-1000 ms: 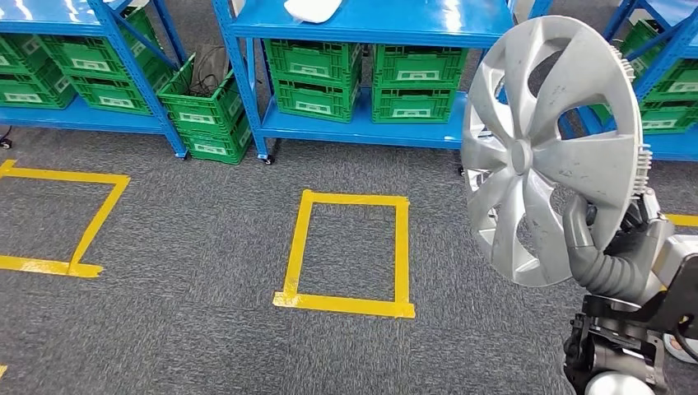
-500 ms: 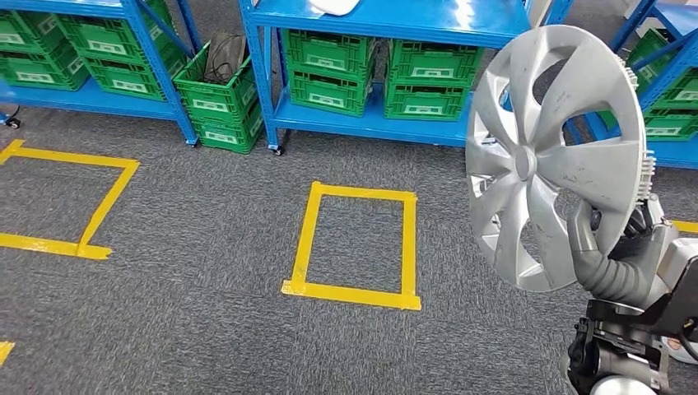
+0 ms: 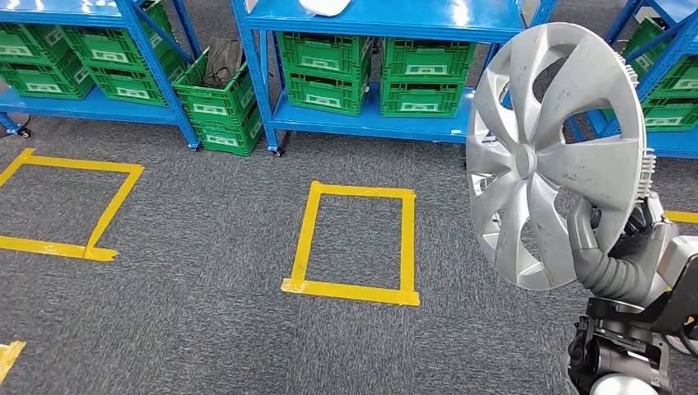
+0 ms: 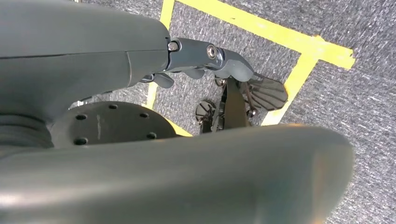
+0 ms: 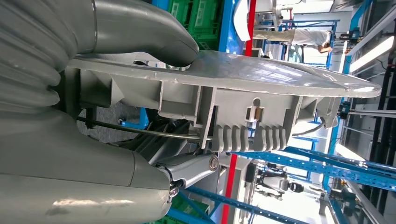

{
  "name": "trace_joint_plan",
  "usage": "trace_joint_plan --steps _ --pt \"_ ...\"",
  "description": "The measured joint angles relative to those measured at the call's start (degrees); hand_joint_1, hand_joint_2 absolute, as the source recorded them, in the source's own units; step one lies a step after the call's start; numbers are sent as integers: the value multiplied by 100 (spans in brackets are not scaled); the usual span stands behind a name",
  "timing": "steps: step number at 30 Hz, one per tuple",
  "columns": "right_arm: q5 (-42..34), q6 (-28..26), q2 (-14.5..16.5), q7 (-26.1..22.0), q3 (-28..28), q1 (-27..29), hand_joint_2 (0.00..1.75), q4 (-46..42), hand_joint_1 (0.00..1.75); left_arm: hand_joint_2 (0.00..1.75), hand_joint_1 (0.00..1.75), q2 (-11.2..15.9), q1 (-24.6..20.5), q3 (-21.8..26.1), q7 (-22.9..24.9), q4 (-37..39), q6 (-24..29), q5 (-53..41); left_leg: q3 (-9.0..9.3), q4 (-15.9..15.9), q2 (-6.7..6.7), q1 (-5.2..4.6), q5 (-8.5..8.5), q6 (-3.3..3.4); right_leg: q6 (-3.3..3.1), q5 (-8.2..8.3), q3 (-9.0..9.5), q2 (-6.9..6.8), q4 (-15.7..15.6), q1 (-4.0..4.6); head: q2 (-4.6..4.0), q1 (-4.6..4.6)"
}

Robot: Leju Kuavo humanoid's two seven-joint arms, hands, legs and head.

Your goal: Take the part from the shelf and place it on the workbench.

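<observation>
Gripping the silver wheel cover (image 3: 553, 156) at its lower rim, the right hand (image 3: 613, 255) holds it upright, thumb on the spoked face and fingers (image 5: 187, 168) behind, to the right of the yellow tape rectangle (image 3: 355, 243). The left hand's (image 4: 219, 70) fingers hang over the carpet, holding nothing.

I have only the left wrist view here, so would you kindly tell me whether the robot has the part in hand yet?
Observer: Yes. In the head view the right hand holds a silver wheel cover upright by its lower rim.
Operator: How is it gripped?
Observer: The right wrist view shows the thumb pressed on the cover's face, with darker fingers behind the rim.
Operator: What lies ahead?
Observer: Blue shelving with green crates, and a yellow tape rectangle on the carpet.
</observation>
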Motion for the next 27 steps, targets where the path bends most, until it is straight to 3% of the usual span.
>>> trace_joint_plan --steps 12,20,22,24,27 --pt "40 12 14 -25 21 -16 175 0 175 0 0 0 -1 -1 30 0 8 20 -14 -7 -5 -15 17 -23 -3 11 -5 -2 -11 -12 0 1" --pt "155 -4 56 23 103 -23 175 0 175 0 0 6 -1 0 36 0 5 33 -36 28 -14 -75 -26 65 91 11 1 -9 -33 -75 0 -10" --pt "168 -4 56 28 115 -28 175 0 175 0 0 1 -2 0 36 -1 2 33 -1 -43 -21 -41 8 108 131 -21 -22 -10 -8 -75 0 -13" --pt "174 -4 56 32 120 -43 175 0 175 0 0 -7 -6 0 34 -2 -1 33 47 -124 -30 0 50 151 166 -233 -177 -2 316 -75 0 22" --pt "178 -4 57 38 135 -53 175 5 175 0 0 -9 -5 0 34 0 -1 33 47 -129 -73 0 52 170 209 -683 -620 1 1302 -96 0 88"
